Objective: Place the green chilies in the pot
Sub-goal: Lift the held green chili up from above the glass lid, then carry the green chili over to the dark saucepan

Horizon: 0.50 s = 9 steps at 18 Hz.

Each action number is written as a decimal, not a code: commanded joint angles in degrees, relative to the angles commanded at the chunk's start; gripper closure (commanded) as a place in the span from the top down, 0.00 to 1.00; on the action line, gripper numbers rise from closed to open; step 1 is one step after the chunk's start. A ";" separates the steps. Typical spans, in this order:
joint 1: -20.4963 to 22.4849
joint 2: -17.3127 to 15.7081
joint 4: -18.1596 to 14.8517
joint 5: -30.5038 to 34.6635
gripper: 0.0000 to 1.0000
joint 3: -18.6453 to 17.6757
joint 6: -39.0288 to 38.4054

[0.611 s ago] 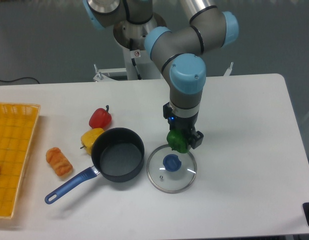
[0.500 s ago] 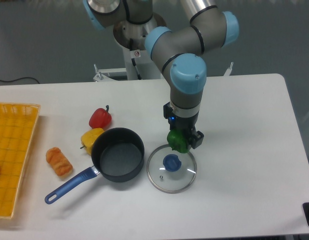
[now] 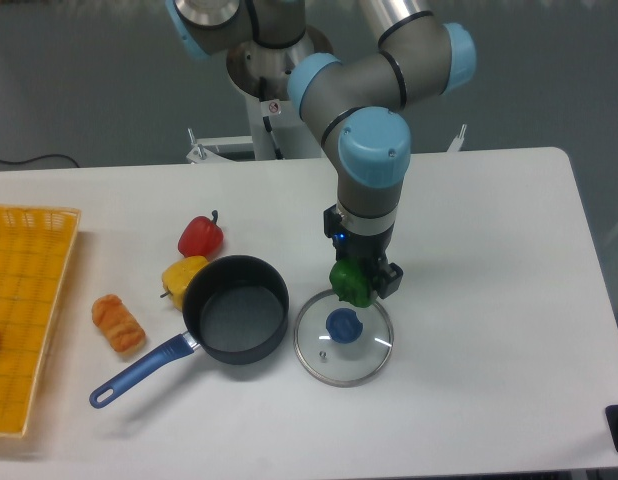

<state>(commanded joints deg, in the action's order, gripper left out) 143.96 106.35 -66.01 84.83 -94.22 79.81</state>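
Observation:
The green chilies [image 3: 351, 282] are a small glossy green pepper-shaped toy, held off the table in my gripper [image 3: 359, 284], which is shut on it. They hang well above the far rim of the glass lid. The pot [image 3: 236, 308], a dark round saucepan with a long blue handle [image 3: 139, 370], stands empty on the table to the left of my gripper, about a pot's width away.
A round glass lid with a blue knob [image 3: 343, 338] lies right of the pot, under my gripper. A red pepper [image 3: 200, 237] and a yellow pepper [image 3: 182, 276] sit behind the pot. An orange bread-like toy [image 3: 118, 323] and a yellow basket [image 3: 25, 310] are at the left.
My gripper with the green chilies has shifted slightly left, toward the pot. Nothing else has moved.

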 joint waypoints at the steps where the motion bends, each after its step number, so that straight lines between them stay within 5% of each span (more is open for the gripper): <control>1: 0.00 -0.26 -0.09 -0.97 0.52 0.00 -0.09; 9: -4.74 -1.67 0.00 -3.09 0.53 0.44 -7.55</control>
<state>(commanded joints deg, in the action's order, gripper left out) 139.23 104.68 -66.01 81.74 -93.78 72.26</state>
